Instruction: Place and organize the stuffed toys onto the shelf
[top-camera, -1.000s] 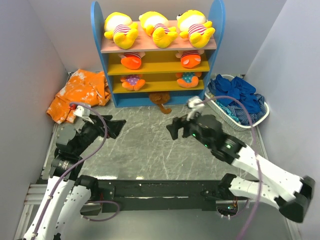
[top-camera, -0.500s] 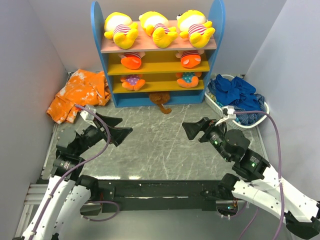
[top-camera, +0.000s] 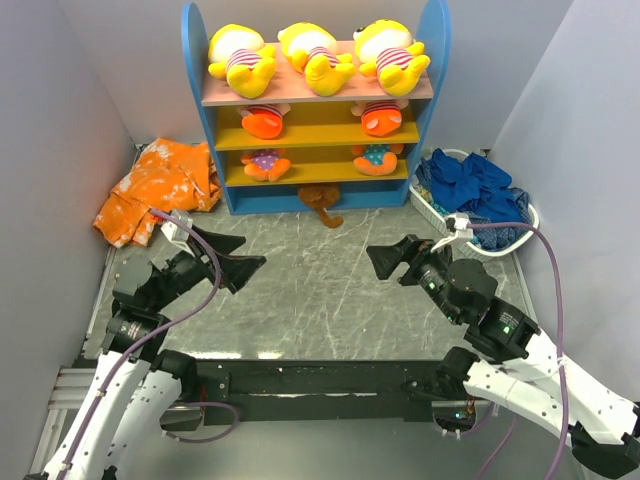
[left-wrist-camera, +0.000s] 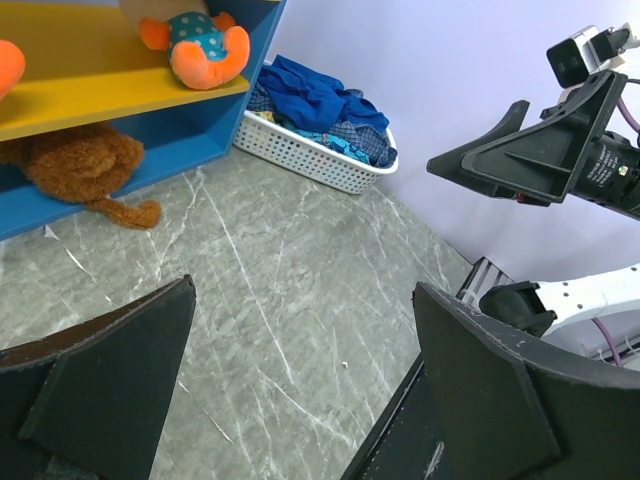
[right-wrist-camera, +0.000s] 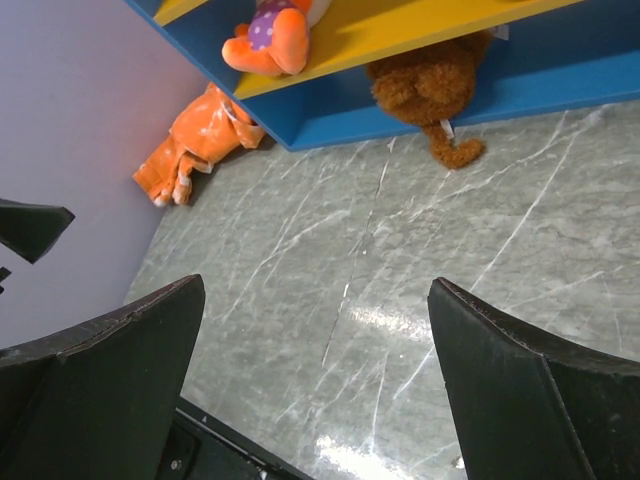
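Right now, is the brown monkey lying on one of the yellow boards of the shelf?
No: the brown monkey lies under the lowest yellow board, with its tail on the grey table.

The blue-sided shelf (top-camera: 193, 60) stands upright, with three yellow striped toys (top-camera: 318, 55) lying on its pink top, four orange-limbed toys (top-camera: 263, 121) on the yellow boards, and a brown monkey (top-camera: 321, 199) at its foot.

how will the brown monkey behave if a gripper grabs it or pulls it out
The brown monkey looks fuzzy and slumped under the shelf's lowest board, so it is probably soft and light, squashing when gripped rather than slipping. Its thin tail lies limp on the table and would likely dangle. Plush should drag, not roll.
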